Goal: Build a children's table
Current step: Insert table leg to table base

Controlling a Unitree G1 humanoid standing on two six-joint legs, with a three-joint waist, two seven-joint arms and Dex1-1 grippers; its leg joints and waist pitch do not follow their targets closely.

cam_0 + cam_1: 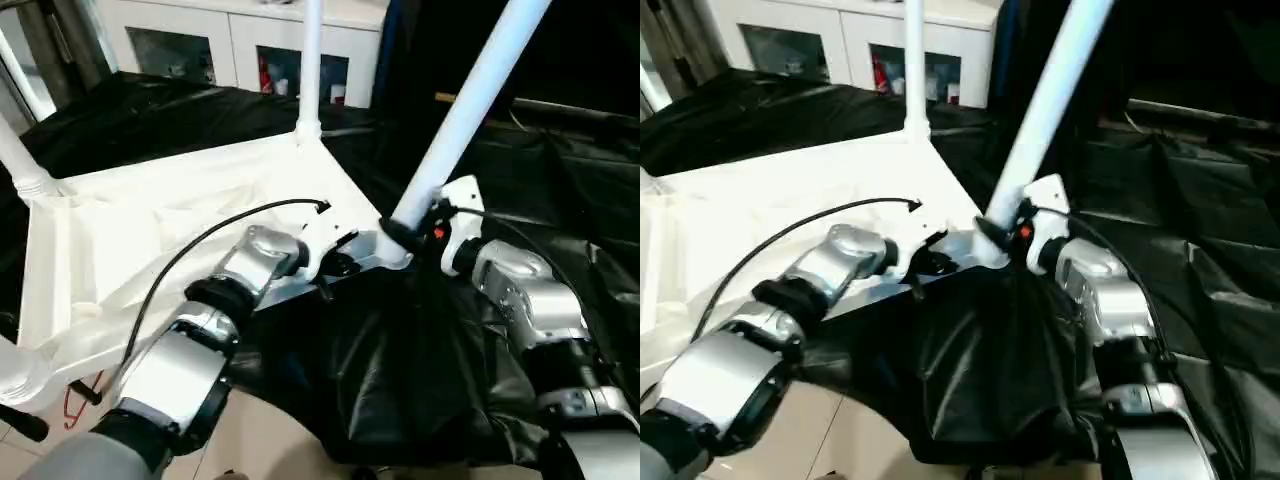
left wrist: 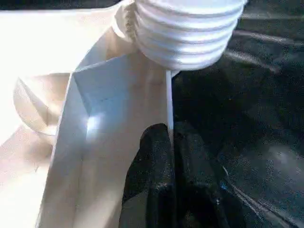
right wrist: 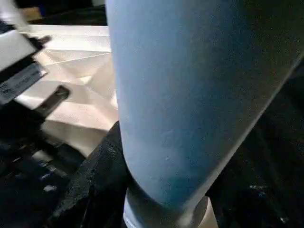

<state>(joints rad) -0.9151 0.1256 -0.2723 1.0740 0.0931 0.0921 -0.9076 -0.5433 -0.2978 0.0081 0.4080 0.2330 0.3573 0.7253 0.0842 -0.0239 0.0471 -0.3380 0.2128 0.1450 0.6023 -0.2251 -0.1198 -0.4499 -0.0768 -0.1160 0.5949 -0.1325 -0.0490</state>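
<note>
Tabletop [image 1: 150,230], white and ribbed side up, lies on black sheeting [image 1: 420,370] as the landmark. At its near corner the left gripper [image 2: 171,156] is pinched together on the thin rim wall, just below a threaded leg end. Beside that corner the right gripper [image 1: 405,235] is clamped around a tilted white leg [image 1: 470,110]. Farther along, another leg [image 1: 311,60] stands upright in the far corner socket, before a white cabinet [image 1: 230,40].
</note>
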